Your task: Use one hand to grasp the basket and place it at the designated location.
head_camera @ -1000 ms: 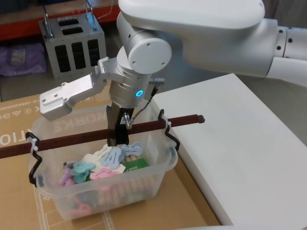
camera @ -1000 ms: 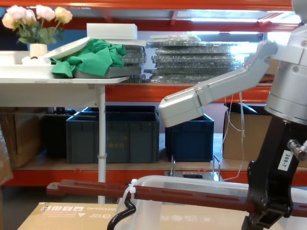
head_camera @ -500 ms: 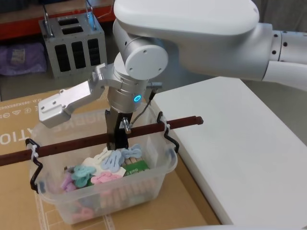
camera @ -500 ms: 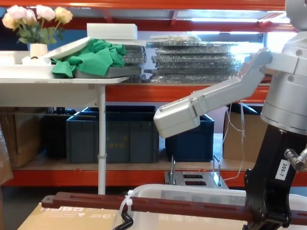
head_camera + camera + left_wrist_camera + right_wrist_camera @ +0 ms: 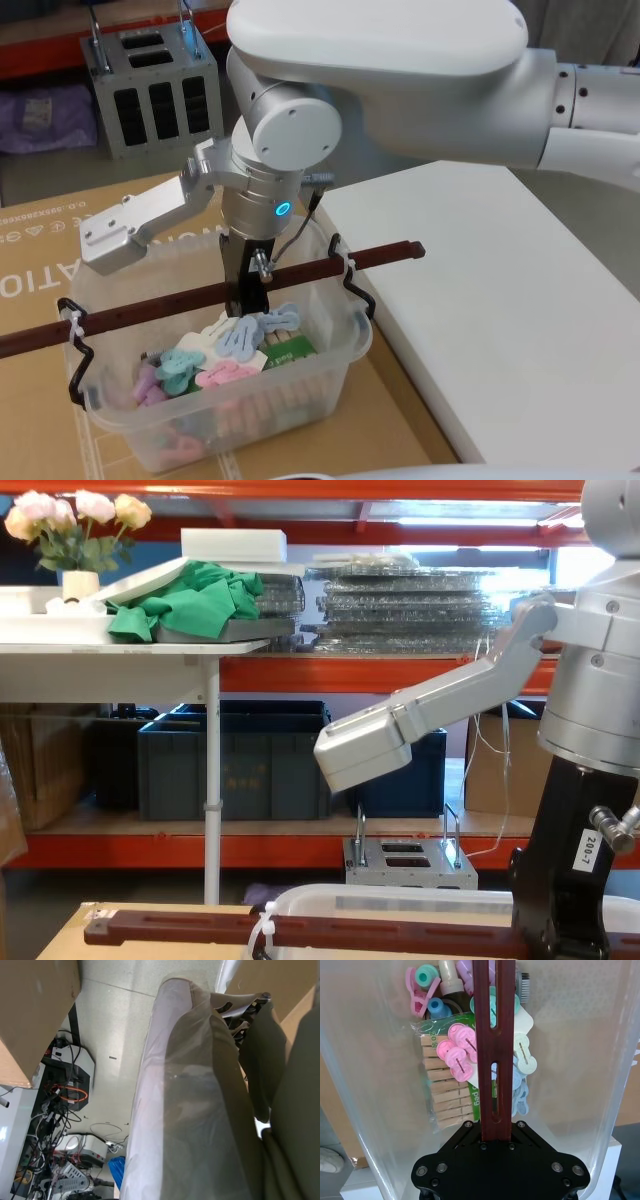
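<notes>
The basket (image 5: 300, 385) is over the cardboard box (image 5: 40, 270), near left. Its bar handle (image 5: 150, 308) runs near-left to far-right, overhanging both rims. The right gripper (image 5: 247, 292) is clamped around the handle's middle. The white table's (image 5: 500, 300) edge lies just right.

The basket (image 5: 310, 385) is a big see-through white tub. It stands upright over a brown cardboard box (image 5: 40, 270), just beside a white table (image 5: 500, 300). A long dark red-brown handle (image 5: 150, 308) runs across its top. White zip ties (image 5: 73, 322) and black hooks (image 5: 356, 292) hold the handle on. Pink, blue and green pegs (image 5: 457, 1050) lie inside. The right gripper (image 5: 246, 292) is black with a white number label (image 5: 583, 852). It is closed around the middle of the handle.
</notes>
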Robot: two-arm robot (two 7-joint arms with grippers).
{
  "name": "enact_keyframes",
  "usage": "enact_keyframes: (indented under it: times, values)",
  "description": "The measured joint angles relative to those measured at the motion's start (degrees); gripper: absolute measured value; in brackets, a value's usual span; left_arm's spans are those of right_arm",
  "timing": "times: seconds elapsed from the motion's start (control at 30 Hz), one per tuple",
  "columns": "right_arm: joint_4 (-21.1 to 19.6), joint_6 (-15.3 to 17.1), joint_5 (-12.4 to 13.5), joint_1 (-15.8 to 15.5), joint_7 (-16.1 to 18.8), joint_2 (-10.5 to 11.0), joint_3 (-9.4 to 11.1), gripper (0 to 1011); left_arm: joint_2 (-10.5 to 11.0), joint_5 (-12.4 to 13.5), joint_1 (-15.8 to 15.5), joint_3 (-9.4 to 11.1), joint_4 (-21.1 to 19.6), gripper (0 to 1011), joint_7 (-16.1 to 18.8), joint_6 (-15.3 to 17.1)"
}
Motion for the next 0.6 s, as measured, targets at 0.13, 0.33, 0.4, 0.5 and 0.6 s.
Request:
enact_keyframes:
  times: [0.13, 0.33, 0.4, 0.5, 0.6]
  values:
    - [0.3, -0.2, 0.2, 0.1, 0.2, -0.2, -0.4, 0, 0.0, 0.0, 0.0, 0.0, 0.0, 0, 0.0, 0.0]
    - [0.6, -0.3, 0.4, 0.1, 0.3, -0.3, -0.7, 0, 0.0, 0.0, 0.0, 0.0, 0.0, 0, 0.0, 0.0]
    - [0.7, -0.3, 0.4, 0.1, 0.3, -0.3, -0.9, 0, 0.0, 0.0, 0.0, 0.0, 0.0, 0, 0.0, 0.0]
    - [0.9, -0.3, 0.3, 0.1, 0.3, -0.4, -1.1, 53, 0.0, 0.0, 0.0, 0.0, 0.0, 0, 0.0, 0.0]
    - [0.8, -0.3, 0.2, -0.1, 0.0, -0.2, -1.1, 100, 0.0, 0.0, 0.0, 0.0, 0.0, 0, 0.0, 0.0]
